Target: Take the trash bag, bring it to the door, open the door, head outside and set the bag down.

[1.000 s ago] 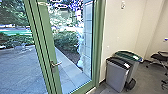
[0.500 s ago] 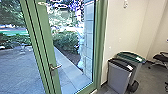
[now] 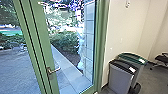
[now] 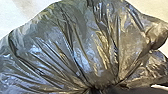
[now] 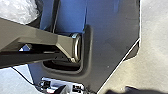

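head view shows door (image 3: 41, 47), left wrist view trash bag (image 4: 82, 45) clamped in left pincer (image 4: 101, 88); right, can't tell.

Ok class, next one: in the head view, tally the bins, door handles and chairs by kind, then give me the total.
Bins (dark-lidded bin, green-lidded bin): 2
Door handle: 1
Chair, partly in view: 1
Total: 4

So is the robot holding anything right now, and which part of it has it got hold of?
Yes, the trash bag: its left gripper holds it by the bunched neck, where the folds draw together.
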Robot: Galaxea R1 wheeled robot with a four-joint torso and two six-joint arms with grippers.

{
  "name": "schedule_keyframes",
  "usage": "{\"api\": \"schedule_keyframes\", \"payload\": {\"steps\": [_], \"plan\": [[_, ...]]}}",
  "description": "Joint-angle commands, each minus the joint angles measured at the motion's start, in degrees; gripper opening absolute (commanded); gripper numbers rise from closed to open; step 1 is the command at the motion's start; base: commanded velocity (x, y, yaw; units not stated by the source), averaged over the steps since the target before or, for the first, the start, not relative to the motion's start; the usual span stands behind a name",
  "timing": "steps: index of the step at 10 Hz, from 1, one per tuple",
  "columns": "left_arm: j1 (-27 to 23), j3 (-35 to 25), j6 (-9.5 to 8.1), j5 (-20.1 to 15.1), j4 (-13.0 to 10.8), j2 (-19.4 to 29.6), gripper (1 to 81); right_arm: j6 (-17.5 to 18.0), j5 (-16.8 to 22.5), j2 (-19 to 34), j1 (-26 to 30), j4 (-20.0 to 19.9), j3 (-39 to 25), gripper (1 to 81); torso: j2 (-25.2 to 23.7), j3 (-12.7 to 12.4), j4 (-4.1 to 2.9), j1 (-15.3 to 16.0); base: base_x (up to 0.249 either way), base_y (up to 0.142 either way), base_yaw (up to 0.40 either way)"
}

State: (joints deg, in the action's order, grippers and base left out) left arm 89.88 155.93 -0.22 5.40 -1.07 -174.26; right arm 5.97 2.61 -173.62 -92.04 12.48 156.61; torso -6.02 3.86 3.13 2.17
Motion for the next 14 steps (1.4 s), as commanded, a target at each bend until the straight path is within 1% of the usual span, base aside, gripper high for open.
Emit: {"api": "schedule_keyframes", "payload": {"steps": [1, 14], "plan": [[-2.6, -0.3, 0.31, -3.0, -0.7, 0.0, 1.0, -0.1, 3.3, -0.1, 2.2, 0.3, -0.2, 81.1, 0.0, 0.0, 0.00, 0.0, 0.147, 0.000, 0.000], [-2.5, -0.3, 0.22, -3.0, -0.5, 0.0, 1.0, 0.0, 3.3, 0.2, 2.1, 0.2, 0.1, 81.1, 0.0, 0.0, 0.00, 0.0, 0.140, 0.000, 0.000]]}}
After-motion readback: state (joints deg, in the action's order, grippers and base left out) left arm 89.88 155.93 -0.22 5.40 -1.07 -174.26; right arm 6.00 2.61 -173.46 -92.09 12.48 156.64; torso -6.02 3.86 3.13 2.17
